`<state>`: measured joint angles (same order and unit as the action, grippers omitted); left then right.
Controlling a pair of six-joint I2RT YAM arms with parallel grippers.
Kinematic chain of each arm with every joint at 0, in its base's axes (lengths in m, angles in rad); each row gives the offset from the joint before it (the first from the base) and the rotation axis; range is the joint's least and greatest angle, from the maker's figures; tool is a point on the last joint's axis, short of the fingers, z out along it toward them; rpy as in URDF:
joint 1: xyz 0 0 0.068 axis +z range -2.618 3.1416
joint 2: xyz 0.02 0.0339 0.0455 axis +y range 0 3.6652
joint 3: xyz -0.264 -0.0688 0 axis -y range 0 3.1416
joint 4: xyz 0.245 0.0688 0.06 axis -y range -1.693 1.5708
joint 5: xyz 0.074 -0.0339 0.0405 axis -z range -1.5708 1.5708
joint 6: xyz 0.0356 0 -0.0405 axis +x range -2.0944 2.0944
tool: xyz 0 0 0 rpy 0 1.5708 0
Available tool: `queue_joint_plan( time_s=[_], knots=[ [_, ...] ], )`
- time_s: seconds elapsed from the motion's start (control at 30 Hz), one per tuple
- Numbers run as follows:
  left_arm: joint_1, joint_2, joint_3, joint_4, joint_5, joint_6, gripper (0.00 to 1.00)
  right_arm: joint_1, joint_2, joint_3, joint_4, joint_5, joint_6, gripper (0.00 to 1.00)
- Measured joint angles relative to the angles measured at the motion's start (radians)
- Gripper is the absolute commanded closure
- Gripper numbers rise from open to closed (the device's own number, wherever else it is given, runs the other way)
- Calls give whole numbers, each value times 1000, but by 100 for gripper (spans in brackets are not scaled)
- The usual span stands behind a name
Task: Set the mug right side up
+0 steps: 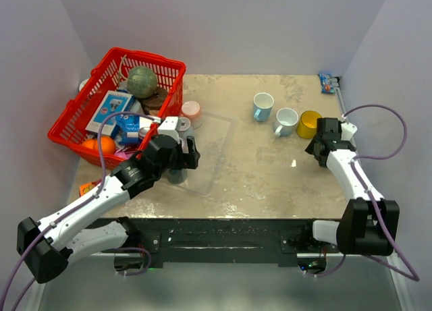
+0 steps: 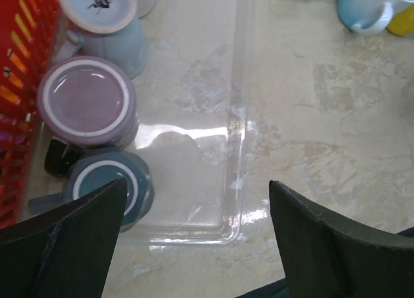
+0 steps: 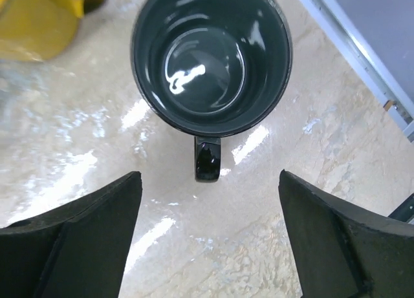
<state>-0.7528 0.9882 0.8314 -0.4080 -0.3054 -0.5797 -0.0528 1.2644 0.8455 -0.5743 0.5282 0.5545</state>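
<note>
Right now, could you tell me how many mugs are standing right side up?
4: blue mug, pale mug and yellow mug in a far-right row, dark mug under the right gripper. Others may be hidden.

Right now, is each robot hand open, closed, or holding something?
Left gripper: open, empty, above upside-down mugs.
Right gripper: open, empty, above the upright dark mug.

A red basket (image 1: 152,57) sits on the table (image 1: 270,179). Inside the basket is a round green ball (image 1: 142,80), a blue and white box (image 1: 110,109) and two oranges (image 1: 101,145). Just beside the basket, on its right, lies a see-through tray (image 1: 223,139). A small orange packet (image 1: 88,187) lies just in front of the basket. A little blue packet (image 1: 327,83) lies far to the right of the basket.
</note>
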Motion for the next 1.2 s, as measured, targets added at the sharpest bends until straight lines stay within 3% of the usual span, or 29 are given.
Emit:
queue_joint_plan(
  time_s=[0.23,0.47,0.73,1.03,1.2],
  knots=[
    [0,24,23,-119,-120,-20,9,0,-164,34,-2,-59,-13,15],
    [-2,85,23,-230,-206,-75,10,0,-384,30,98,-270,-32,15],
    [-9,164,23,-253,-218,-100,10,0,-360,-2,134,-443,-51,16],
    [-9,206,8,-233,-214,-119,11,0,-363,-23,135,-495,-67,16],
    [-9,232,4,-219,-212,-130,17,0,-372,-34,133,-497,-70,16]
  ],
)
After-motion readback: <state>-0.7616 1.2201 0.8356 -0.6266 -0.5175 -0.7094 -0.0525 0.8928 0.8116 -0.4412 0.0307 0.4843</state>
